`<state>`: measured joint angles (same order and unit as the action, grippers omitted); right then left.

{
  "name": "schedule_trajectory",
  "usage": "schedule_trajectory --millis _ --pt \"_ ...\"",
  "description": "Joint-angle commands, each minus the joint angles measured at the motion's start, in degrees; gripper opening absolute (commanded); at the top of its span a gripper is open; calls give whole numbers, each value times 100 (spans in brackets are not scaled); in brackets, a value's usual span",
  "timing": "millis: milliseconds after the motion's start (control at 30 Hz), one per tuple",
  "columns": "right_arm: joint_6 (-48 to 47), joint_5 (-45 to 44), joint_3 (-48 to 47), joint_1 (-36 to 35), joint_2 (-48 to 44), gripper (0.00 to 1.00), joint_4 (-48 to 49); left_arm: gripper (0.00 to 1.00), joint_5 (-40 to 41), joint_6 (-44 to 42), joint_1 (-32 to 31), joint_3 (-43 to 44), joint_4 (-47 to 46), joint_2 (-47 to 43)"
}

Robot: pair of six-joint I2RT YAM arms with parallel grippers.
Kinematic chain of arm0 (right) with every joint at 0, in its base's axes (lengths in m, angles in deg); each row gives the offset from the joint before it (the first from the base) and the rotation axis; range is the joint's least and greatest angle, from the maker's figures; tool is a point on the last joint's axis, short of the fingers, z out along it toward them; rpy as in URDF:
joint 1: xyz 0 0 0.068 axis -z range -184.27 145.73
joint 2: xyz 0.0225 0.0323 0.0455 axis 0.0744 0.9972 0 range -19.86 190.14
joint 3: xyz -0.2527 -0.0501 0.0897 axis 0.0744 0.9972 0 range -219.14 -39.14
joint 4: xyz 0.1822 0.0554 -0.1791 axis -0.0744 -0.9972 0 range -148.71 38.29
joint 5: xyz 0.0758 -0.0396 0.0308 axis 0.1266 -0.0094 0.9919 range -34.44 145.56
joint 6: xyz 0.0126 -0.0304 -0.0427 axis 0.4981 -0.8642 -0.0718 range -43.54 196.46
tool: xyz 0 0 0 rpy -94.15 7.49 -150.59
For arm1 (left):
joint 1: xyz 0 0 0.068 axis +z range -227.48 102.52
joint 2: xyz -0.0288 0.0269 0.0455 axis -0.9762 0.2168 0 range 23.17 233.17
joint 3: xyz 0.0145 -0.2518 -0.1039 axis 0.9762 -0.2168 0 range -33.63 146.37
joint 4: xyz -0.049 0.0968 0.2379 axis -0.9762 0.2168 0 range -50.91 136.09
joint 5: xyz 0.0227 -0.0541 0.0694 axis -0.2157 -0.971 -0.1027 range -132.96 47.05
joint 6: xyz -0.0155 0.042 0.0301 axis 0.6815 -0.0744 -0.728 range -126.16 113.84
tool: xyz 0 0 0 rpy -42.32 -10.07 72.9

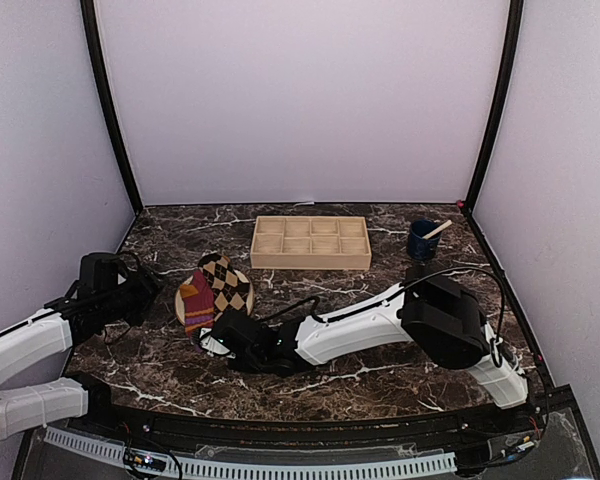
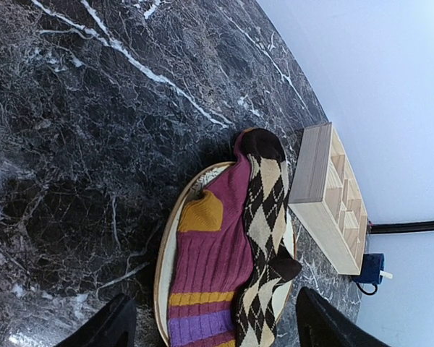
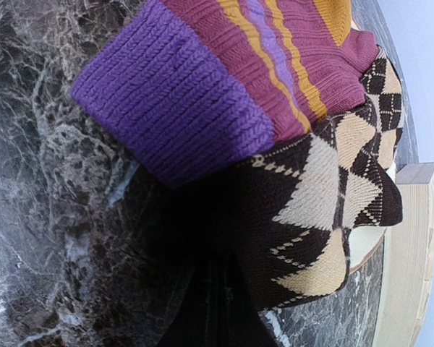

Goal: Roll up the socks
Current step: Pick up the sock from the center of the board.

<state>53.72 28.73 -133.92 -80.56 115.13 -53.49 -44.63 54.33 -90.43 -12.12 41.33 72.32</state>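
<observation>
Striped sock (image 2: 210, 253) and argyle sock (image 2: 267, 217) lie on the plate (image 2: 166, 246); right gripper (image 3: 217, 303) jaws pinch the argyle cuff, left gripper (image 2: 215, 322) jaws spread. Far right, a blue cup (image 1: 421, 241) holds a stick (image 1: 437, 229).

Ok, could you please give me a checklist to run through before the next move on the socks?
1. Magenta-purple sock and argyle sock lie together on the beige plate: ok.
2. Right claw is up against their cuffs: ok.
3. Right claw has a firm hold on fabric: cannot tell.
4. Left claw is open and apart from the socks: ok.
5. Wooden compartment tray and blue cup stand away from the plate: ok.
</observation>
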Motion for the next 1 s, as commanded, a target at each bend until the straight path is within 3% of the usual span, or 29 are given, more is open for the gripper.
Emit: schedule_trajectory --millis 0,967 --pt "99 -72 80 -20 -254 0 29 78 62 -72 32 5 55 -106" --pt "102 -549 150 62 -1239 0 -68 78 212 -432 33 199 279 -309"
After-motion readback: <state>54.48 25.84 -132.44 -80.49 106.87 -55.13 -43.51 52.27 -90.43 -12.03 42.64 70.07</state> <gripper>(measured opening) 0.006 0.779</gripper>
